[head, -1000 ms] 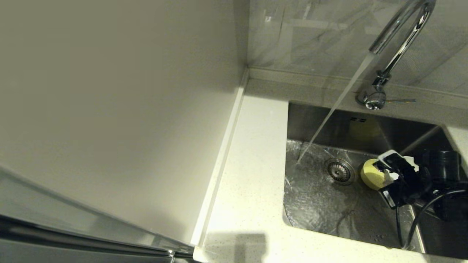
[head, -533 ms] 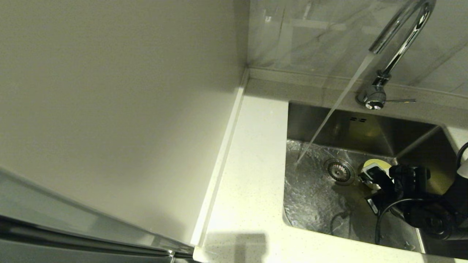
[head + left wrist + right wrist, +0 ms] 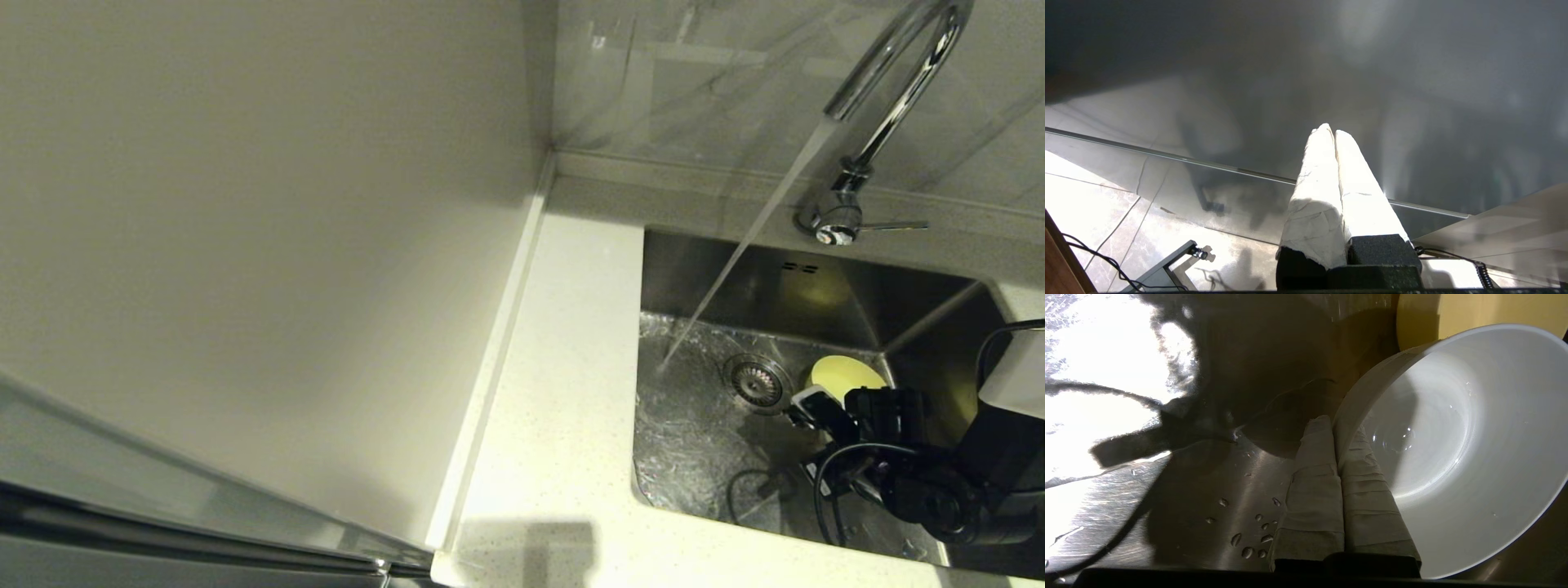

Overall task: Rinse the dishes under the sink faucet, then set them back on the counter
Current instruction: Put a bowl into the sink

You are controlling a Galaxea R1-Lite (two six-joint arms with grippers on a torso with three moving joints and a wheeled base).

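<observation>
My right gripper (image 3: pixel 1337 426) is low in the sink (image 3: pixel 702 457), near its right side, shut on the rim of a wet white bowl (image 3: pixel 1453 437), one finger inside and one outside. In the head view the right gripper (image 3: pixel 820 429) and its arm hide that bowl. A pale yellow bowl (image 3: pixel 845 377) lies just behind it, right of the drain strainer (image 3: pixel 758 382); the yellow bowl (image 3: pixel 1486 312) also shows beyond the white one. Water runs from the faucet (image 3: pixel 890 90) onto the sink floor left of the strainer. My left gripper (image 3: pixel 1334 131) is shut and empty, away from the sink.
The counter (image 3: pixel 563 392) runs along the sink's left side, with a raised strip against the beige wall panel (image 3: pixel 245 245). The faucet's side lever (image 3: pixel 894 225) points right. Water droplets dot the steel by my right fingers.
My right arm has moved toward the sink's front and lower, carrying the white bowl. The yellow bowl, earlier partly covered by the gripper, now shows behind it. Water keeps running.
</observation>
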